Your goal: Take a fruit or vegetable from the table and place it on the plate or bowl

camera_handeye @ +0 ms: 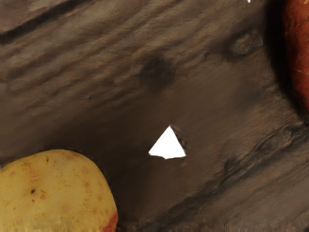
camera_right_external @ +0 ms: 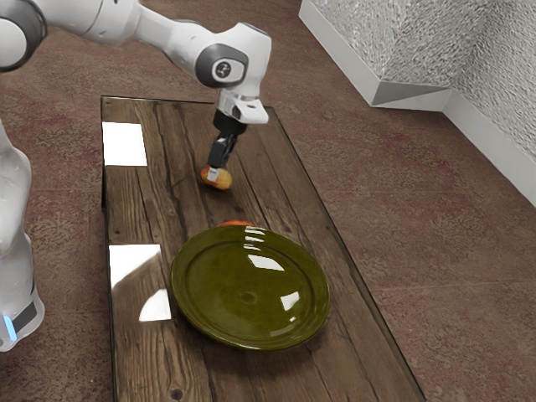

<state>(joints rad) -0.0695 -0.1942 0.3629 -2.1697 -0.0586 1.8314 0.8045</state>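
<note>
A yellow fruit with an orange-red patch (camera_right_external: 217, 177) lies on the wooden table (camera_right_external: 276, 176), a short way behind the plate. My gripper (camera_right_external: 221, 165) hangs straight down over it, open, with its fingertips level with the fruit's top. In the wrist view the yellow fruit (camera_handeye: 53, 193) sits close under the hand, off to one side. The olive green plate (camera_right_external: 249, 286) lies nearer the table's front with nothing on it. A red-orange fruit (camera_right_external: 236, 223) peeks out from behind the plate's far rim; the same red fruit (camera_handeye: 297, 48) lies farther from my hand in the wrist view.
The table is long and narrow, and its edges drop to a reddish-brown carpet (camera_right_external: 419, 209). White reflections (camera_right_external: 124, 142) mark the table's side toward the exterior view's left. A white wall base (camera_right_external: 402, 84) stands far off at the upper right.
</note>
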